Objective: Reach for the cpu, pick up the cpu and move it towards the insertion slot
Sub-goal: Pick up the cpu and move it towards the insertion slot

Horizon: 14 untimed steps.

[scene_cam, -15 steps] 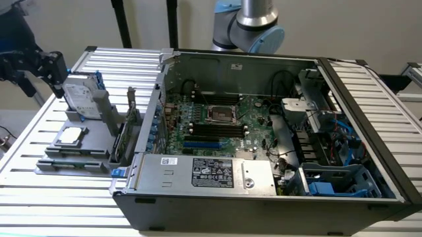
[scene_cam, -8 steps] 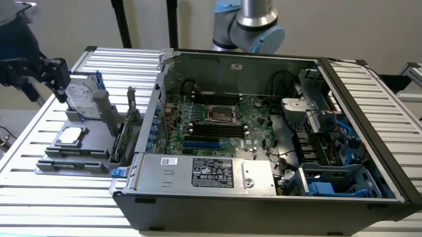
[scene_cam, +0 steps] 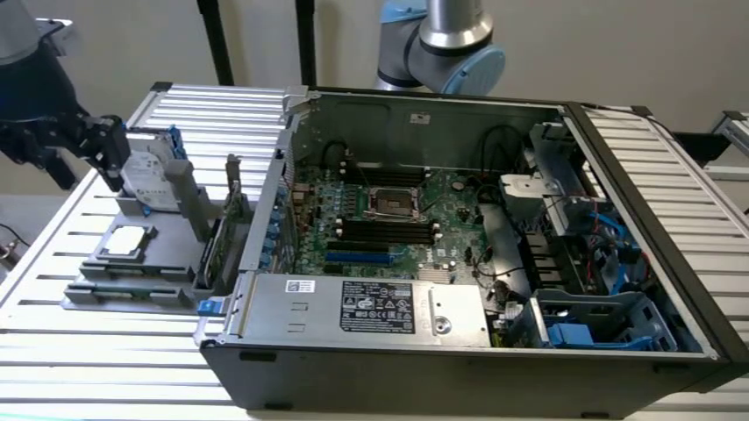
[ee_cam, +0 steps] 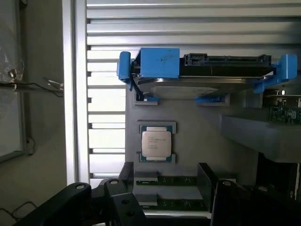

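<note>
Pale silvery metal tops the small square cpu point(scene_cam: 126, 241), seated in a recess of the grey tray point(scene_cam: 167, 250) at the exterior view's left, well apart from the shiny-framed insertion slot point(scene_cam: 395, 203), apparently so the black gripper point(ee_cam: 165, 181) above, jaws spread wide and empty, can straddle it.

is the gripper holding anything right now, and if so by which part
Nothing is held. The gripper is open and empty, apart from the cpu, which lies flat in its grey holder.
</note>
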{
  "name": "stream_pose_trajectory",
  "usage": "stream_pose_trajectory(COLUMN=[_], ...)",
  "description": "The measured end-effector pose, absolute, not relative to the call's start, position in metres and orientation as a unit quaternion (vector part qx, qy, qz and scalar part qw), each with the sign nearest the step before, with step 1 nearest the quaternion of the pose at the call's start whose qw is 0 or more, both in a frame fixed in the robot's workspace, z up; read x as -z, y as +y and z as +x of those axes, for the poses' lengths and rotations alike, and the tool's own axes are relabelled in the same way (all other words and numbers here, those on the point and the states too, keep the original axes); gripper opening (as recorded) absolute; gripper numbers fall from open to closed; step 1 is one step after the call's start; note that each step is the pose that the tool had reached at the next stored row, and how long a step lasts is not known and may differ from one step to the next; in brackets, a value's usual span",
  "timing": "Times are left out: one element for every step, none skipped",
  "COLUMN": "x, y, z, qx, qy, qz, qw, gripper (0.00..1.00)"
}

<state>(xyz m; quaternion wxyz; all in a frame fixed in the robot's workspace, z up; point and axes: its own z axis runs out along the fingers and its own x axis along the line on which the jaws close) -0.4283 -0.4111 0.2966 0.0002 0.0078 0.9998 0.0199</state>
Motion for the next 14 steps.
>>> stream_pose_trajectory(x=[-0.295,-0.293,-0.291,-0.289,-0.288,-0.286,-0.284,-0.282,-0.280,-0.278,-0.277,-0.275,-0.273,-0.271], y=[-0.411,-0.411,-0.411,-0.411,-0.411,-0.411,-0.411,-0.411,-0.411,-0.411,-0.411,-0.411,-0.411,-0.411], z=[-0.428,-0.428,-0.428,-0.428,-0.428,-0.428,-0.428,-0.428,-0.428,-0.428,-0.428,-0.428,-0.428,-0.428], qx=[-0.020,-0.020,-0.020,-0.020,-0.020,-0.020,-0.020,-0.020,-0.020,-0.020,-0.020,-0.020,-0.020,-0.020], qy=[1.000,1.000,1.000,1.000,1.000,1.000,1.000,1.000,1.000,1.000,1.000,1.000,1.000,1.000], qz=[0.008,0.008,0.008,0.008,0.008,0.008,0.008,0.008,0.008,0.008,0.008,0.008,0.008,0.008], qw=[0.000,0.000,0.000,0.000,0.000,0.000,0.000,0.000,0.000,0.000,0.000,0.000,0.000,0.000], gripper=[0.65,0.65,0.65,0.65,0.65,0.65,0.65,0.65,0.65,0.65,0.65,0.65,0.65,0.65])
